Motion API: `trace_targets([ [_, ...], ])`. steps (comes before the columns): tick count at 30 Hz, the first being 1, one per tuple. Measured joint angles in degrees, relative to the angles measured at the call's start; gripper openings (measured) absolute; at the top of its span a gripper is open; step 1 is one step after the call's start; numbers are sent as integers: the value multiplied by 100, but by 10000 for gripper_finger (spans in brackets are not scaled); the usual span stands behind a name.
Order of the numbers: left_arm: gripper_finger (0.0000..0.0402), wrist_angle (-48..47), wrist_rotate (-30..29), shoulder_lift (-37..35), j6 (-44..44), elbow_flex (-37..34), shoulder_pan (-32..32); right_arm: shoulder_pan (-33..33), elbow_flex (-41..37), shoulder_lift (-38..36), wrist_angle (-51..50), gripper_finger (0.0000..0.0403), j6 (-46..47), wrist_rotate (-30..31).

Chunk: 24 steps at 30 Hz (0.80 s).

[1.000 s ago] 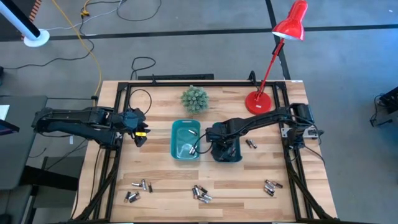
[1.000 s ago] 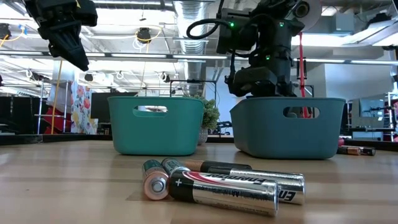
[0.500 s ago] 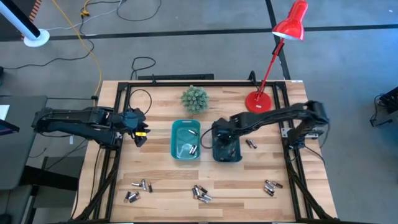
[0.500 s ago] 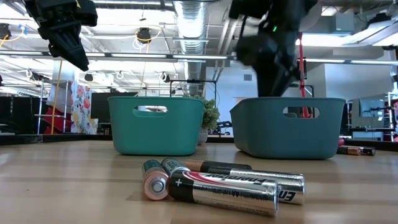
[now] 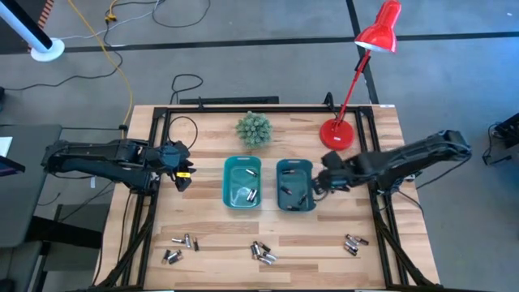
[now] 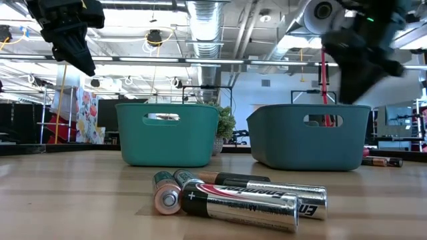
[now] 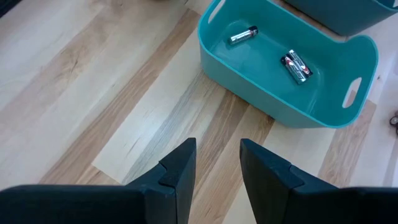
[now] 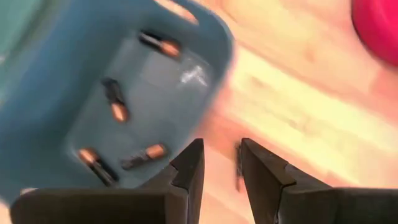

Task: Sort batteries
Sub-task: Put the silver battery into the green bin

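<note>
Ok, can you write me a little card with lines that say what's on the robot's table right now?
Left bin: light teal, a few batteries inside
Right bin: darker teal, several batteries inside
Loose batteries: small groups along the table's near edge
Left gripper: open, empty, beside the left bin
Right gripper: open, empty, at the right bin's outer side
Extras: red lamp, small green plant

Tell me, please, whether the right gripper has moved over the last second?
Yes. In the high view the right gripper has swung off the right bin toward the table's right side, past the bin's right rim, below the red lamp's base.
</note>
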Motion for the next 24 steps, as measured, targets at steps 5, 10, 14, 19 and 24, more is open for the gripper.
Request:
trace_targets([
  [5, 121, 34, 0, -1, 22, 0, 1, 295, -736, -410, 16, 120, 727, -53],
  [10, 121, 191, 0, 0, 26, 0, 0, 343, -1150, -443, 253, 120, 793, -146],
  [14, 121, 179, 0, -2, 26, 0, 2, 247, -1406, -313, 537, 120, 551, -488],
  [19, 121, 175, 0, -2, 26, 0, 0, 212, -1596, -128, 639, 120, 413, -693],
  [24, 121, 102, 0, 0, 117, -2, 1, 212, -1717, -127, 915, 120, 352, -738],
])
